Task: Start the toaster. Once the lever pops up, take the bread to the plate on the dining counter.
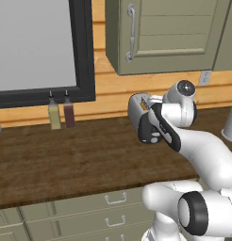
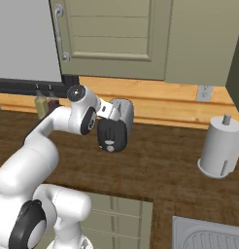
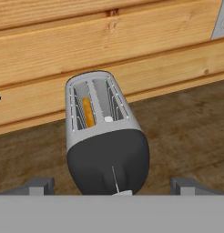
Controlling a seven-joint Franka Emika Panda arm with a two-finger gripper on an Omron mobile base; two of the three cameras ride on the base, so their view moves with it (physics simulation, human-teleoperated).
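Note:
The toaster [image 3: 104,136] stands on the dark wood worktop against the wooden wall, a silvery body with a black end panel facing me. The bread [image 3: 88,112] sits as an orange-tan slice down in its left slot; the right slot holds nothing. A small pale lever [image 3: 123,192] shows low on the black panel. My gripper [image 3: 113,185] is open, its two fingertips [image 3: 39,184] spread wide to either side of the toaster's black end, apart from it. The toaster [image 1: 138,110] [image 2: 122,113] is partly covered by my arm in both base views. The plate and the dining counter are out of view.
Two bottles [image 1: 54,115] [image 1: 69,113] stand at the wall left of the toaster under a dark-framed window [image 1: 37,42]. A paper towel roll [image 2: 218,148] stands to the right, a sink [image 2: 209,236] at the near right. Green wall cupboards [image 1: 160,33] hang above.

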